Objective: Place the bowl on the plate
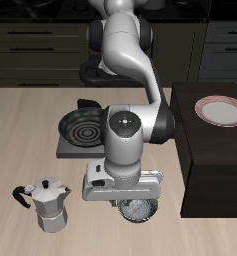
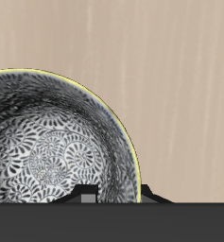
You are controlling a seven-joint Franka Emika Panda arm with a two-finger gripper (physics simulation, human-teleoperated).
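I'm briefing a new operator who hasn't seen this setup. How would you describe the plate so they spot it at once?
Look at the dark raised cabinet standing on the wooden table. The plate lies flat on its top, alone there. It is round and white with a red-pink ring at its rim, unlike the black frying pan with dark rings.

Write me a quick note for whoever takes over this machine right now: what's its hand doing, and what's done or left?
Hand: low over the bowl near the table's front edge; whether it grips cannot be told.
Bowl: its patterned inside fills the lower left of the wrist view, beside the dark raised block.
Plate: empty, on that dark raised block, farther back.
Done: hand brought to the bowl.
Left: secure it, lift, carry it to the plate, set it down.
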